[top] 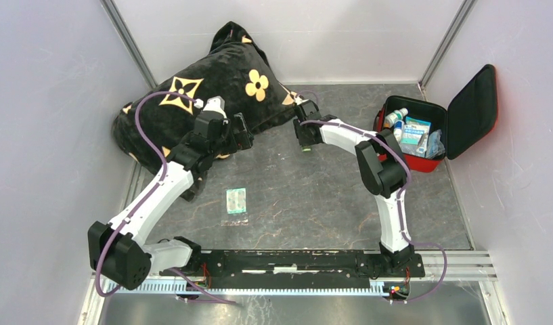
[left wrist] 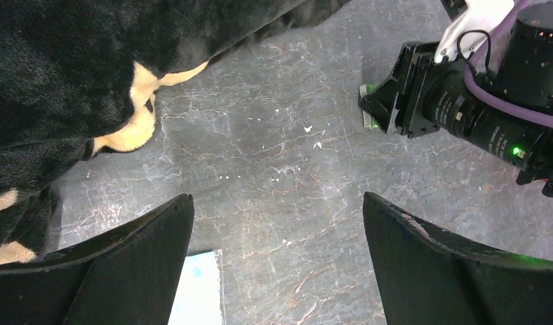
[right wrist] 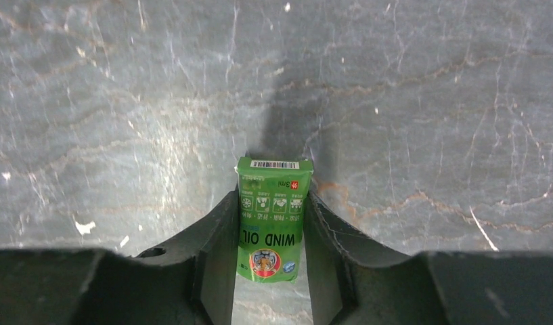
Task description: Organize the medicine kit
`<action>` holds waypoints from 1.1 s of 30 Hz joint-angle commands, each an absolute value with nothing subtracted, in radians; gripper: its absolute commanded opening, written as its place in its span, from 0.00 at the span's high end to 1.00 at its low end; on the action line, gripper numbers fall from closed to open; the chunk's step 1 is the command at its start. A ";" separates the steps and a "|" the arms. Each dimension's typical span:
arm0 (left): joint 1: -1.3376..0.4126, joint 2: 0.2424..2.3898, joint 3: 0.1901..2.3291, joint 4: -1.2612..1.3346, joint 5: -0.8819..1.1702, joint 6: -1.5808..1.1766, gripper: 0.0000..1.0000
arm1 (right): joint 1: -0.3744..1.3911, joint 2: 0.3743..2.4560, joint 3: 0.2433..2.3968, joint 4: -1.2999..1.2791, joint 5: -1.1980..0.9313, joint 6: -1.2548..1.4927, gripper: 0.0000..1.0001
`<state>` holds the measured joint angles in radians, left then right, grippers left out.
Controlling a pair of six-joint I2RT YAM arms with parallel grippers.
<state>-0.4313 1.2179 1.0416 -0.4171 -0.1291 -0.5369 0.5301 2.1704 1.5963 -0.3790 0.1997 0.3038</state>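
Right pincer (right wrist: 272,203): closed on a small green box (right wrist: 271,223) marked "WIND OIL", fingers pressing its two long sides. The barcode end sticks out past the tips. It sits over bare table (top: 314,196), far centre, just off the pillow (top: 192,101) corner.

Left pincer (left wrist: 277,223): wide open, nothing between the fingers, raised well above the table beside the pillow's near edge.

Kit (top: 414,161): far right corner, well apart from both pincers. It is open, with the lid standing up and leaning toward the right wall. Bottles and packets already fill most of the tray, and the free room looks to be at its near-left side.

A flat packet (top: 235,202) lies alone on the table, centre-left, near the left arm.

Handling, as judged:
- Box: light thin card that would dent under a hard squeeze. The side grip looks square and sound. Its glossy faces may slip if tilted fast.
- Kit: stiff hard shell, probably light, so a push on the rim could skid it. Put items down into the tray rather than nudging the wall. To close it, take the lid by its free far edge. The zip will be the fiddly part.
- Packet: thin, floppy and flush to the table. Best taken by a short edge, fingers nearly touching the surface.

Step in hand appears to be carrying the box right to the kit.
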 commanded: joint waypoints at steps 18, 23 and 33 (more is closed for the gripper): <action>-0.427 1.197 1.054 -0.443 -0.142 -0.538 0.00 | 0.328 1.692 1.369 -0.313 0.110 0.107 0.68; -0.426 1.224 1.071 -0.443 -0.125 -0.531 0.00 | 0.165 1.626 1.345 -0.332 0.153 0.079 0.69; -0.426 1.256 1.097 -0.442 -0.121 -0.525 0.00 | -0.040 1.693 1.413 -0.441 0.312 0.047 0.70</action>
<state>-0.4313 1.2526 1.0470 -0.4492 -0.1280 -0.5365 0.0040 1.6569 1.3575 -0.3840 0.2234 0.0696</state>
